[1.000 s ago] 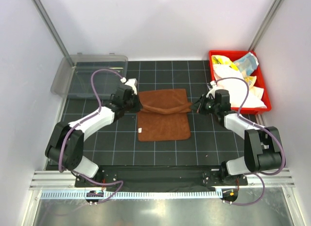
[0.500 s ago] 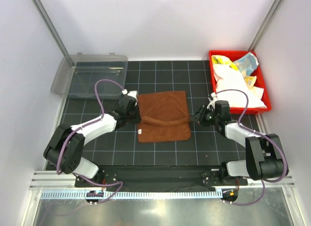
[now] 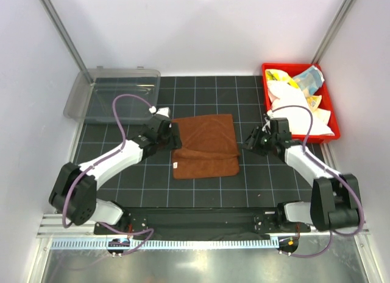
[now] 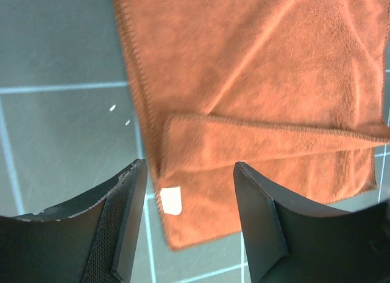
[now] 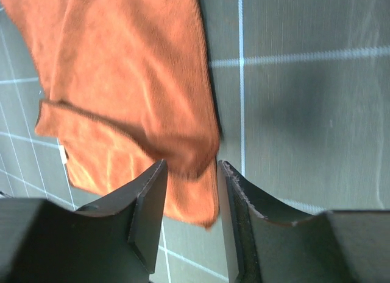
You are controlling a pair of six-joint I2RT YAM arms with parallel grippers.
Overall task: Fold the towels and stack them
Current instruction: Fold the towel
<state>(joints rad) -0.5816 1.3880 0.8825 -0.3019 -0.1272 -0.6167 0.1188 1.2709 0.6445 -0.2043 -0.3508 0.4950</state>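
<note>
Both sets of jaws are parted and empty: left gripper [image 3: 175, 139] is parked at 9 o'clock of the folded rust-brown towel [image 3: 205, 146], right gripper [image 3: 248, 142] at 3. The towel is laid flat on the mat [image 3: 201, 192], arms [image 3: 116, 161] angled inward.

The left arm [image 3: 113, 160], white shells between black joints, stretches from its near-left base forward and inward, the forearm low and slanted toward the middle. The left gripper [image 3: 174, 137], black and two-fingered, points right with its jaws standing well apart; its fingers [image 4: 125, 210] show mesh-textured inner pads. The right arm [image 3: 308, 164], built alike, mirrors it, reaching forward and leftward. The right gripper [image 3: 248, 140] points left, its jaws parted by a narrower gap, its fingers [image 5: 146, 204] angled downward
</note>
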